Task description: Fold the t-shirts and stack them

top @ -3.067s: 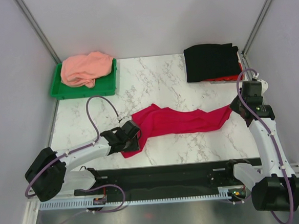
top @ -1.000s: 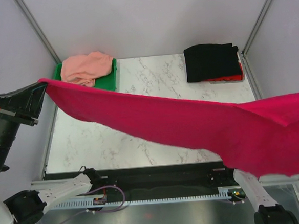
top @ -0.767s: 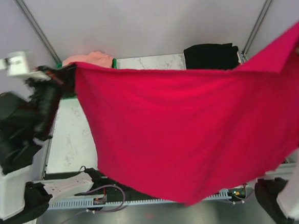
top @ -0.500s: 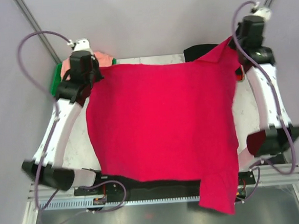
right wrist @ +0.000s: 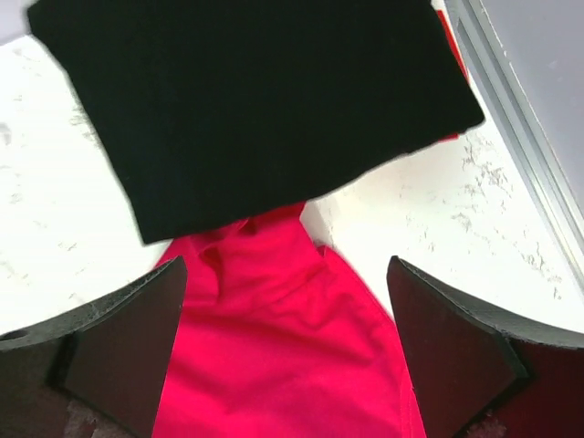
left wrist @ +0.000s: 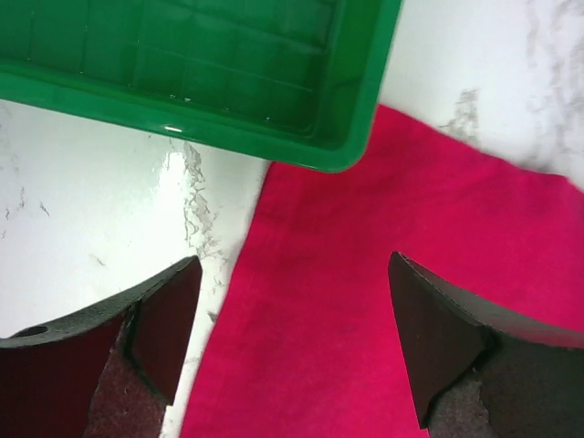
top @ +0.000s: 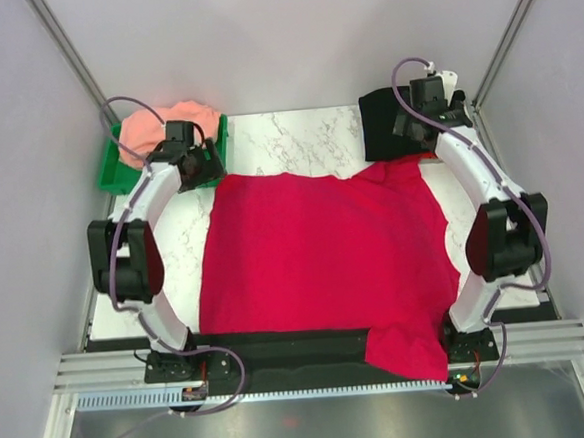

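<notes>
Both my grippers are spread wide, nothing in either one. My left gripper (left wrist: 292, 301) hovers over the far-left corner of the crimson t-shirt (top: 325, 262). That corner sits right up against the corner of the green tray (left wrist: 182, 55), and the salmon-pink t-shirt (top: 141, 139) is bunched up in that tray. My right gripper (right wrist: 287, 310) hangs over the far-right corner, which is a bit rumpled and meets the edge of the folded black t-shirt (right wrist: 246, 100). The crimson one is laid out mostly flat across the marble surface (top: 296, 138). Its near-right end flops over the front edge.
</notes>
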